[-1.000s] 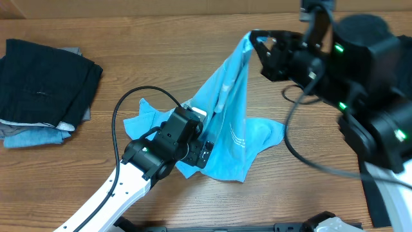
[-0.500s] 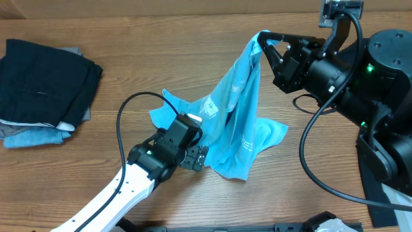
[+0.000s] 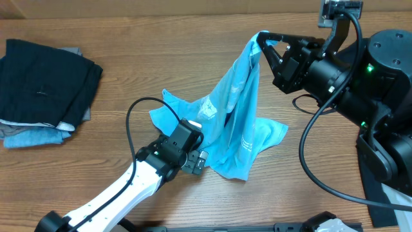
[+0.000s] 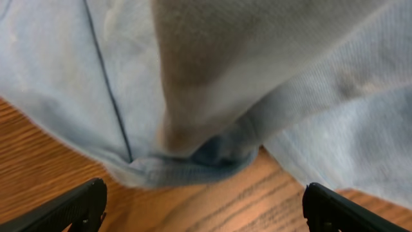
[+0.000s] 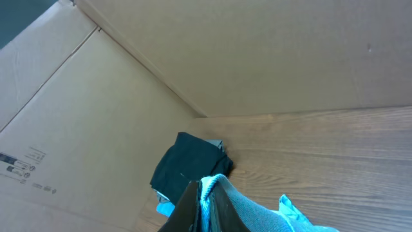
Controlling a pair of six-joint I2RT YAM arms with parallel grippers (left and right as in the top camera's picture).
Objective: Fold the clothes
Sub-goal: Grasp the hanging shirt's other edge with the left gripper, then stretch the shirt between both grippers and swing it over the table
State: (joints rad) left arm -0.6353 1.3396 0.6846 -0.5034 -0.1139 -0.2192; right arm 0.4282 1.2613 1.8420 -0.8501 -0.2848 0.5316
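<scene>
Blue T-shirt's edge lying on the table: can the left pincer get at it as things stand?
Probably yes: the open left pincer faces the T-shirt edge, with only bare table between.

- Table (image 3: 77, 167): brown wood-grain top, evenly lit.
- Wall (image 5: 257, 58): plain tan cardboard panels, which met at a corner along the table's edge.
- Printed label (image 5: 19, 161): on left panel, unreadable.

The shirt (image 3: 235, 122) rests on the table (image 3: 161, 58), its top in the right gripper (image 3: 262, 40); left gripper (image 3: 198, 161) just before it, folded pile (image 3: 45, 84) well left.
</scene>
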